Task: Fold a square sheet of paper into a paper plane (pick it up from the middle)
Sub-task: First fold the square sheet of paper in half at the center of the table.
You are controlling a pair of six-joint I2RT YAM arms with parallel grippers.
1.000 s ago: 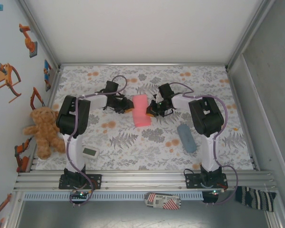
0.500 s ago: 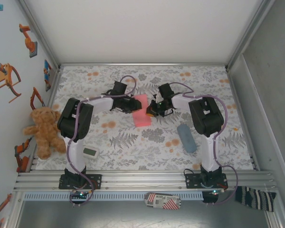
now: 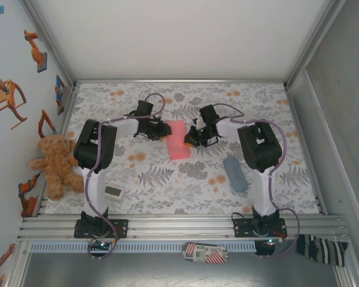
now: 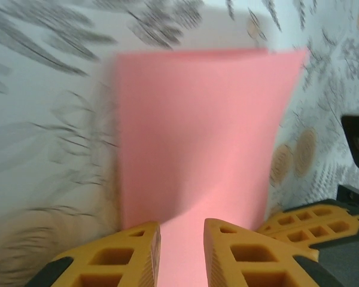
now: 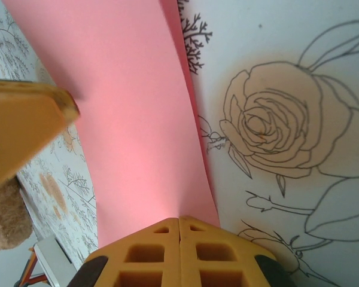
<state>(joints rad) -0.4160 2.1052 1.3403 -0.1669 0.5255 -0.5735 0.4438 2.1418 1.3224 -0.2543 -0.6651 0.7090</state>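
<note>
1. The salmon-pink sheet of paper (image 3: 178,140) lay flat on the floral-patterned table (image 3: 185,185), near the middle and between the two arms. From above it showed as a narrow oblong, its long side running away from the arm bases.
2. The left end effector (image 3: 163,134) sat low at the paper's left edge. In the left wrist view its two orange fingers (image 4: 122,257) stood a narrow gap apart. The sheet of paper (image 4: 191,131) showed pink through that gap, so the end effector (image 4: 182,230) was slightly open. No clamp on the sheet could be made out.
3. The right end effector (image 3: 190,140) sat at the paper's right edge, opposite the left one. In the right wrist view its end effector (image 5: 179,220) had both fingers pressed together with no gap. The tips met right at the near edge of the sheet of paper (image 5: 125,119). Whether they pinched the edge could not be told.
4. In that same view a second, darker pink layer edge ran along the side of the sheet next to the bare table (image 5: 287,89).
5. A grey-blue pouch (image 3: 234,173) lay on the table to the right, apart from the paper.
6. A teddy bear (image 3: 54,164) sat at the table's left edge, and a small white device (image 3: 113,191) lay near the left arm's base.
</note>
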